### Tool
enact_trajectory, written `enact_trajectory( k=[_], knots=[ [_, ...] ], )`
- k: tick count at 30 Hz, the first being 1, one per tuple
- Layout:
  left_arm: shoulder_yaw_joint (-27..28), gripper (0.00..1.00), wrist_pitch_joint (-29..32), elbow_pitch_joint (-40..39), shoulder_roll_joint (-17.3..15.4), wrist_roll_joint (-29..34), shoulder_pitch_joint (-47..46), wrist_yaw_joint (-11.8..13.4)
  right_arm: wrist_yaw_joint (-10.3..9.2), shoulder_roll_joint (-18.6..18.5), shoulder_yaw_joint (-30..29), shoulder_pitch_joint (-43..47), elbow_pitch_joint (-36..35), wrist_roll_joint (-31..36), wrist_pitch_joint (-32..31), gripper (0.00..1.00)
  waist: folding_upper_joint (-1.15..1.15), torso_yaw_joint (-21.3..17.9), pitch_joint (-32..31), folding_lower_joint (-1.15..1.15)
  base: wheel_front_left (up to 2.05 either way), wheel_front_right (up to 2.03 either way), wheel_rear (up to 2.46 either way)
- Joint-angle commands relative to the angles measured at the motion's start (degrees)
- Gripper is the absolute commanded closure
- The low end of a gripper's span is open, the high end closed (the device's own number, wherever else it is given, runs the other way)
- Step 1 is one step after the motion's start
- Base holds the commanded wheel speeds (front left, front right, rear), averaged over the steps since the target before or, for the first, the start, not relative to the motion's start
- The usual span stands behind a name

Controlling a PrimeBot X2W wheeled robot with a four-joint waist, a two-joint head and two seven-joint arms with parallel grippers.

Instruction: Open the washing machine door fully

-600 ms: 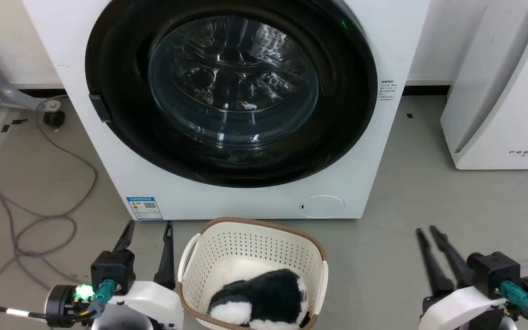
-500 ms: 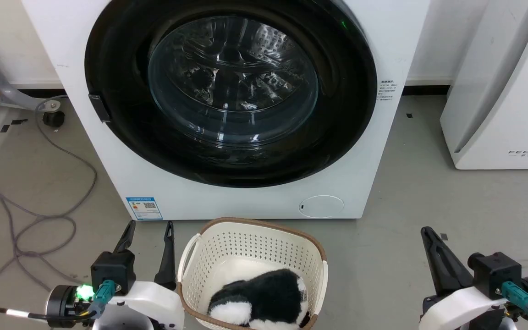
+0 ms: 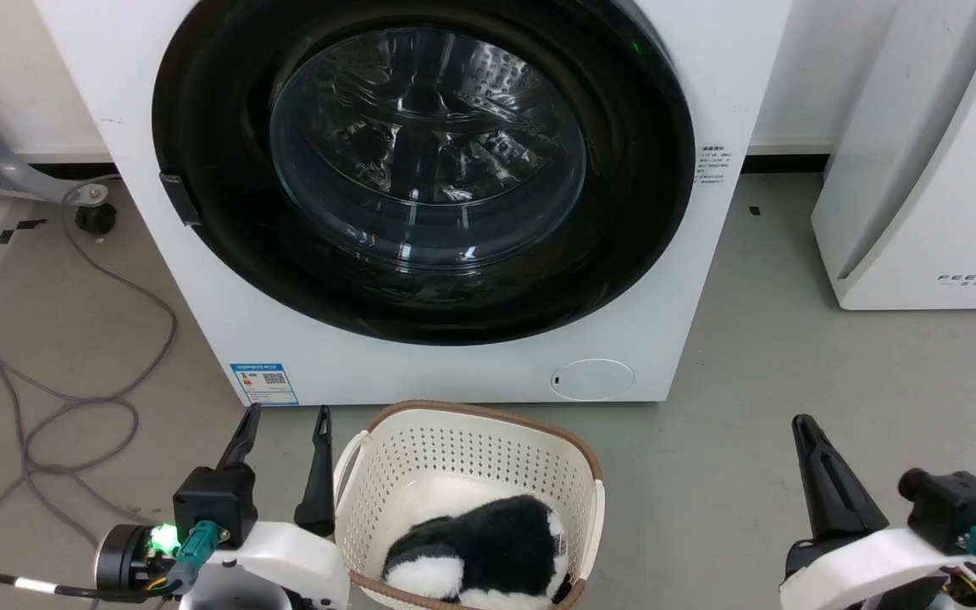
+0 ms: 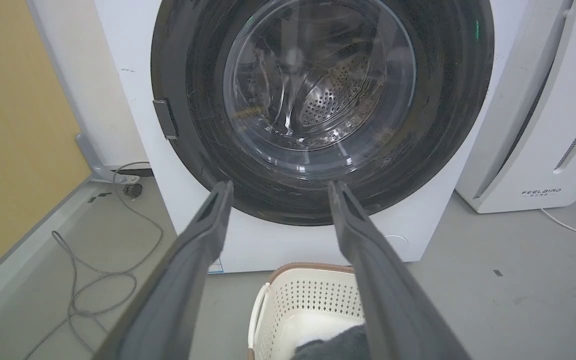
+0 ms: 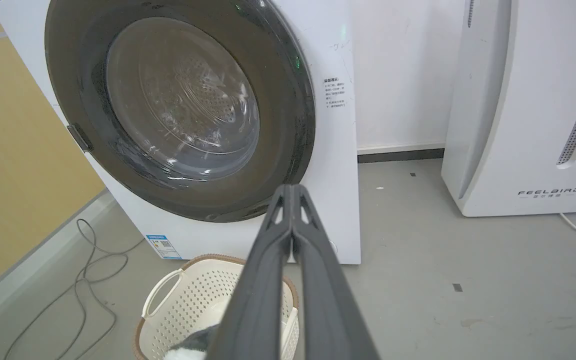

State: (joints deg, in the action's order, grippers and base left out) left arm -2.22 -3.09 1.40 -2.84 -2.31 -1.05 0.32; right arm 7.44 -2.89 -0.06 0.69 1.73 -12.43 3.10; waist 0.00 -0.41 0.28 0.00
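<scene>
The washing machine (image 3: 420, 373) (image 4: 278, 245) (image 5: 335, 165) is a white front-loader right ahead. Its round black door (image 3: 200, 127) (image 4: 188, 75) (image 5: 278, 125) with the clear glass bowl (image 3: 424, 144) lies flush against the front, a small dark handle tab (image 3: 180, 198) (image 4: 166, 118) at its left rim. My left gripper (image 3: 286, 419) (image 4: 278, 187) is open and empty, low at the left beside a basket. Low at the right, my right gripper (image 3: 803, 424) (image 5: 292, 187) is shut with nothing in it. Both hang well short of the door.
A cream laundry basket (image 3: 395, 449) (image 4: 273, 300) (image 5: 168, 300) holding a black-and-white plush (image 3: 479, 542) stands on the floor before the machine. Grey cables (image 3: 73, 407) loop at the left. A white FEELBIRD appliance (image 3: 920, 169) (image 5: 528, 100) stands at the right.
My right gripper's fingers have closed together from slightly apart. The whole head picture shifted slightly, so the camera moved. The door has not moved.
</scene>
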Motion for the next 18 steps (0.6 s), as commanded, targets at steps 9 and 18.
enact_trajectory(
  k=[9, 18],
  knots=[
    [-0.8, 0.00, -1.5, 0.2, 0.0, -1.3, -0.9, 0.0, 0.02, 0.0, -1.4, -2.5, 2.3, -13.8, 1.5, 1.00, 0.00, -0.2, 0.3, 0.00, 0.00, 0.00, 0.00],
    [-1.4, 0.00, -2.6, 0.1, 0.0, -2.1, -1.6, 0.0, 0.02, -0.6, -4.0, -8.2, 6.7, -24.6, 1.8, 1.00, 0.00, -0.5, 1.3, 0.00, 0.00, 0.00, 0.00]
  ],
)
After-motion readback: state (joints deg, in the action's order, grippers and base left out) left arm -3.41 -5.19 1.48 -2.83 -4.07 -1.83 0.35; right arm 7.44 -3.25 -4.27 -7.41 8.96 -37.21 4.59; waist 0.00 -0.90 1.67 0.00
